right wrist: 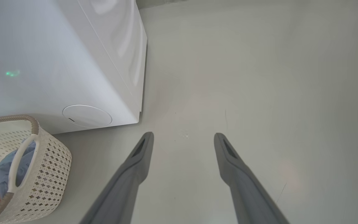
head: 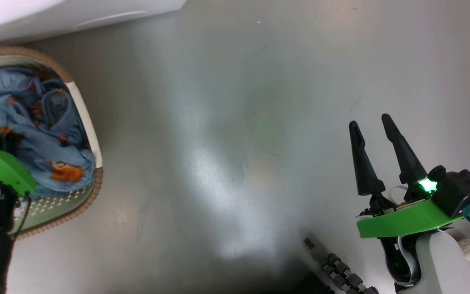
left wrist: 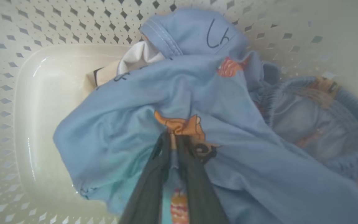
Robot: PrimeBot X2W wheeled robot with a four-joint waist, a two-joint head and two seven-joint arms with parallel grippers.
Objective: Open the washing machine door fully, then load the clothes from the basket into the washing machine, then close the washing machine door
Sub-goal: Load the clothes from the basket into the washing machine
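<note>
The left pincer [left wrist: 173, 137] was clamped on a fold of the clothes [left wrist: 141, 102], its two dark fingers nearly together with blue cloth pinched between them, inside the basket [right wrist: 50, 168]. In the head view a green wrist plate [head: 2, 167] hid those fingers, and the frame edge cut the basket. One basket stood on the floor [head: 239, 143] just beside the washing machine [right wrist: 57, 62], itself cut off to a lower corner with one round flap [right wrist: 87, 115]. The bundle looked like two garments, though this was hard to make out. The right pincer [head: 369, 119] hung over the floor, fingers wide apart, holding nothing.
</note>
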